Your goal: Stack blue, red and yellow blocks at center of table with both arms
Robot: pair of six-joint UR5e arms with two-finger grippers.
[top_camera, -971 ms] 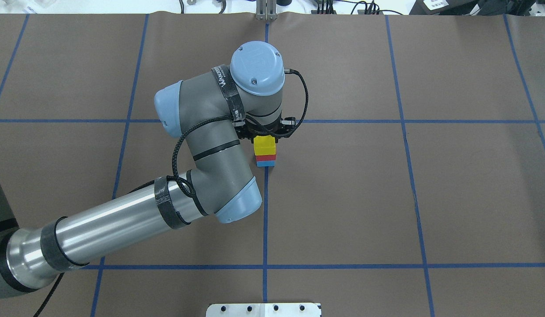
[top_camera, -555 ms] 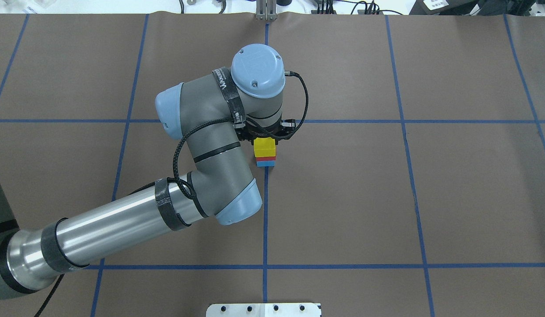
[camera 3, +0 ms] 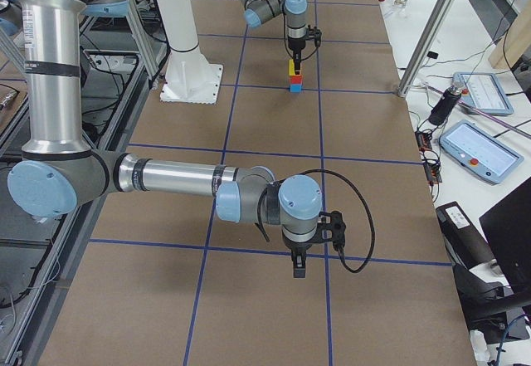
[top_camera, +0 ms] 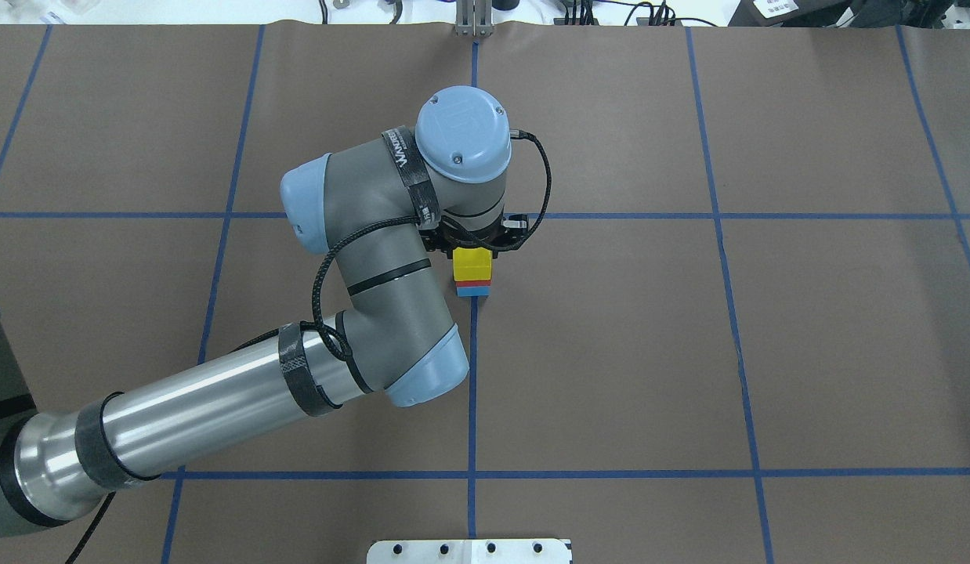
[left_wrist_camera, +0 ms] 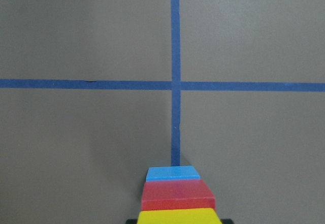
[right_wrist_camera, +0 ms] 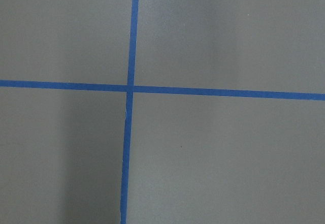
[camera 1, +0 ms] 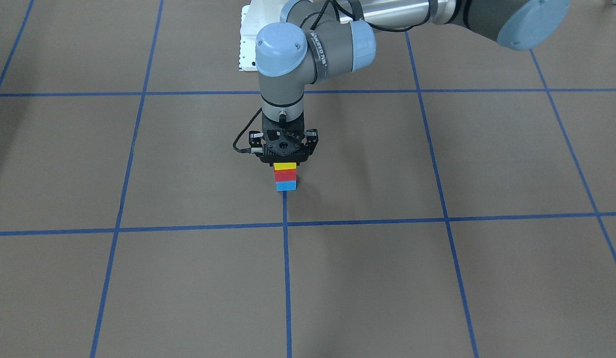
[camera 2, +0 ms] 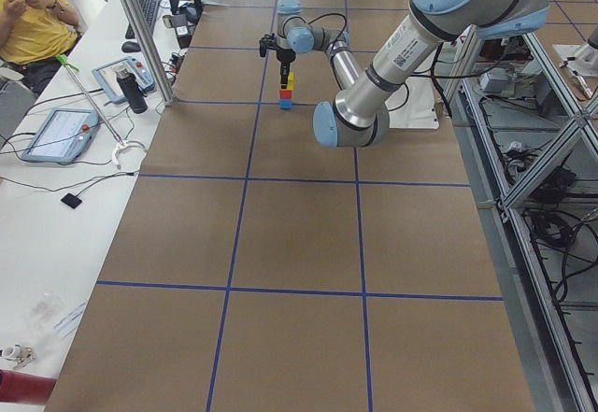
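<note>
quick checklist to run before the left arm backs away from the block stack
1. Order: blue block at the bottom, red block on it, yellow block on top: ok.
2. Alignment: the sides line up in the front-facing view, with no lean showing: ok.
3. Placement: the stack sits on the middle tape line, close to a crossing: ok.
4. Left claw let go of the yellow block: cannot tell. It sits right over the block and its fingers are hidden.
5. Right claw far from the stack: ok.
</note>
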